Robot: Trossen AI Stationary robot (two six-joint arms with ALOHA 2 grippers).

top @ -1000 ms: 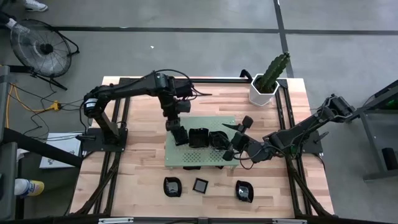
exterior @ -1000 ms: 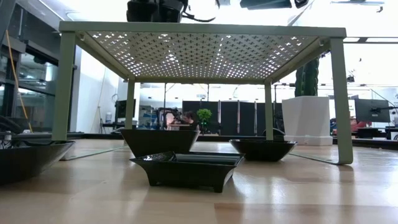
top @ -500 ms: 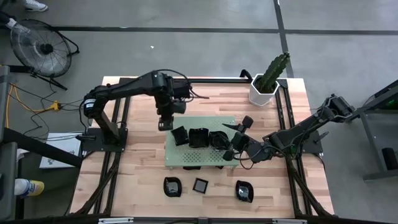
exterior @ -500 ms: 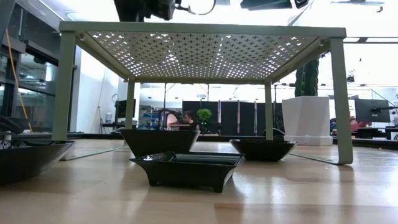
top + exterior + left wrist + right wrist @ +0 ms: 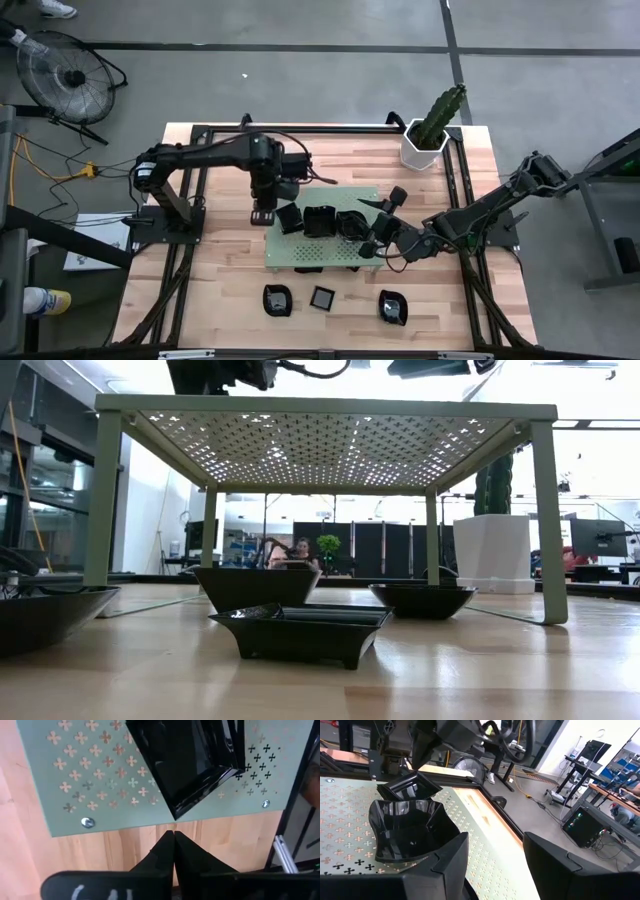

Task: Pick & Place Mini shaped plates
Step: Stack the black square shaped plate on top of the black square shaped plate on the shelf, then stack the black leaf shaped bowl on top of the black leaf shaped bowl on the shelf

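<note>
Three glossy black mini shaped plates sit in a row on the green perforated board (image 5: 300, 245): a square one (image 5: 289, 217), a middle one (image 5: 318, 221) and a petal-edged one (image 5: 350, 222). My left gripper (image 5: 262, 214) stands shut over bare wood just off the board's left edge, its fingertips (image 5: 173, 839) a little short of the square plate's corner (image 5: 176, 812). My right gripper (image 5: 495, 870) is open at the board's right end, with the petal-edged plate (image 5: 407, 830) just outside one finger (image 5: 451, 862). More plates lie under the board (image 5: 300, 630). My right gripper has one finger right at the petal-edged plate's near rim (image 5: 432, 851), which rests on the board; I cannot tell whether the finger touches it. Nothing lies between the two fingers.
Three more black plates (image 5: 276, 299) (image 5: 322, 297) (image 5: 393, 307) lie on the wood near the front edge. A white pot with a cactus (image 5: 425, 145) stands at the far right. The board stands on legs (image 5: 548, 520), with plates (image 5: 422, 598) below it.
My left gripper has drawn back from over the square plate toward the table's left edge, off the board. The square plate has stayed on the board where it was. The right arm has kept still.
</note>
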